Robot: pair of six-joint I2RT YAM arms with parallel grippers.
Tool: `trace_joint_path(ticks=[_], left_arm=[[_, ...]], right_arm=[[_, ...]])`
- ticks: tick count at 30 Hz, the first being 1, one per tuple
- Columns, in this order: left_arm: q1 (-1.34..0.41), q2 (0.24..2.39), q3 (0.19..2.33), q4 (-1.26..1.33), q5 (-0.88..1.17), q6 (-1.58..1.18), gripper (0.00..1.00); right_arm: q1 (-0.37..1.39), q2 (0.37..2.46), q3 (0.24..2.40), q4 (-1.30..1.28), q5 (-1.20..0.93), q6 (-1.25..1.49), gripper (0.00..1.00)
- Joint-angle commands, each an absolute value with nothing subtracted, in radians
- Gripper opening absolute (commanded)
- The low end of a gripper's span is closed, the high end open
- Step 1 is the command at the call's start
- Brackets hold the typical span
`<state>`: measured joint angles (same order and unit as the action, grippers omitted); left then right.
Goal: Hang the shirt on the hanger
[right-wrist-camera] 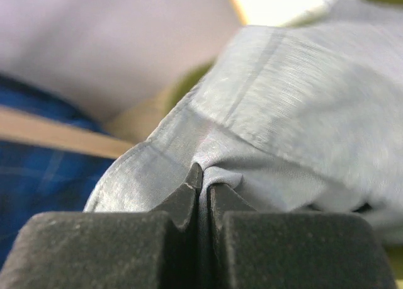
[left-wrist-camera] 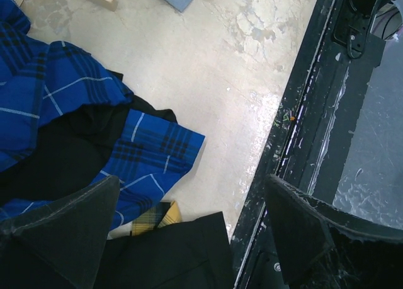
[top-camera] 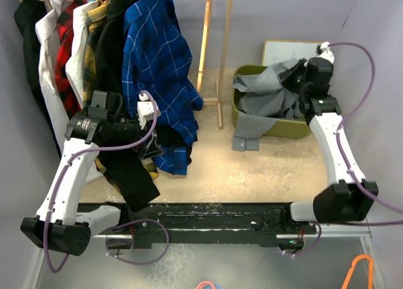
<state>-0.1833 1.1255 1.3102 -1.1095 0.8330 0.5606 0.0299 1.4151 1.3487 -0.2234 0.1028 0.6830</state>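
Observation:
The light-grey shirt (top-camera: 264, 94) lies bunched in a green bin (top-camera: 286, 126) at the back right, with one end hanging over the bin's front wall to the floor. My right gripper (top-camera: 295, 76) is above the bin and shut on a fold of the shirt; in the right wrist view the fabric (right-wrist-camera: 289, 113) is pinched between the closed fingertips of the gripper (right-wrist-camera: 204, 175). My left gripper (top-camera: 150, 149) is open and empty beside the hanging clothes; in the left wrist view it (left-wrist-camera: 192, 185) hovers over black and blue fabric. The tan wooden hanger hangs from the rack's rail at mid-back.
A rack of hanging clothes fills the back left, with a blue check shirt (top-camera: 154, 68) and black garments (top-camera: 129, 175) reaching low. A wooden rack post stands mid-back. A white board (top-camera: 283, 50) leans behind the bin. The black base rail (top-camera: 208, 215) runs along the near edge.

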Motion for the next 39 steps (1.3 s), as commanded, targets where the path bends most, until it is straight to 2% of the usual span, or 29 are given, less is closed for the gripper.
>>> trace_joint_path(ticks=[1,9,14,18,22,25,32,37,39], left_arm=[[-0.176,1.123,1.327,-1.077,0.849,0.559,0.99],[-0.141,1.153,1.424,-1.209,1.042,0.651,0.99],[-0.130,1.174,1.453,-1.213,1.041,0.650,0.99],[-0.108,1.172,1.463,-1.221,1.050,0.651,0.99],[-0.077,1.164,1.458,-1.226,1.071,0.652,0.99],[-0.068,1.158,1.456,-1.240,1.074,0.659,0.99],[-0.079,1.167,1.396,-1.302,1.040,0.751,0.99],[-0.194,1.258,1.348,-1.343,0.874,0.780,0.99],[-0.231,1.262,1.312,-1.317,0.814,0.779,0.99]], right_arm=[[0.064,1.264,1.474,-0.005,-0.259,0.549,0.00],[0.185,1.090,1.620,0.158,-0.504,0.516,0.00],[0.209,1.135,1.782,0.321,-0.695,0.648,0.00],[0.242,1.180,1.826,0.540,-0.798,0.808,0.00],[0.331,1.258,1.859,0.621,-0.864,0.863,0.00],[0.363,1.267,1.695,0.753,-0.935,0.883,0.00],[0.356,1.171,1.129,0.684,-0.766,0.774,0.00],[0.233,1.010,0.874,0.548,-0.443,0.705,0.00],[0.165,0.977,0.834,0.375,-0.275,0.708,0.00]])
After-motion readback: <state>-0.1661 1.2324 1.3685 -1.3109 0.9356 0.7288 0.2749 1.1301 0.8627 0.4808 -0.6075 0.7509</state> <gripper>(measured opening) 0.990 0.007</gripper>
